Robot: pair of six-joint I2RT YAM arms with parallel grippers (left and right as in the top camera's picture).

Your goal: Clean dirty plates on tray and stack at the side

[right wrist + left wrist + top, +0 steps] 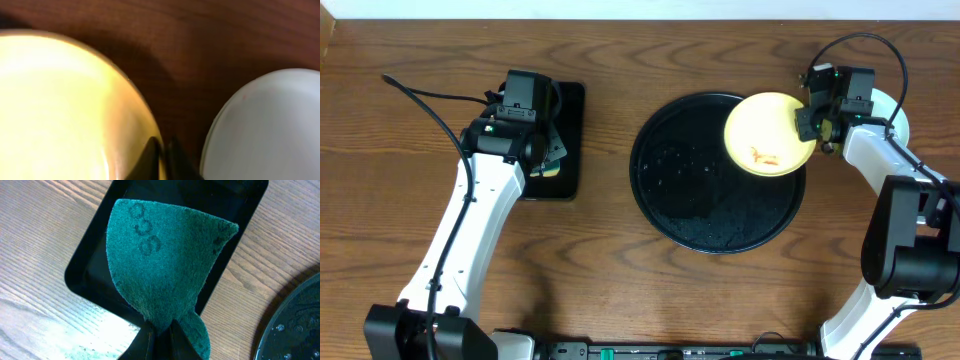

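A pale yellow plate point(768, 135) with red-orange smears lies over the upper right part of the round black tray point(700, 200), overhanging its rim. My right gripper point(817, 120) is shut on the plate's right rim; in the right wrist view the dark fingertips point(152, 157) pinch the yellow plate point(60, 110) at its edge. A pale mint plate point(270, 130) lies on the table just right of it, and is partly hidden under the right arm in the overhead view point(898, 108). My left gripper point(160, 342) is shut on a green scouring pad point(165, 260).
The left gripper point(548, 150) hangs with the pad over a small rectangular black tray point(570, 130) at the left. That rectangular tray point(85, 275) lies in the middle of the left wrist view, with the round tray's wet rim point(295, 325) at the lower right. Bare wood lies between the two trays.
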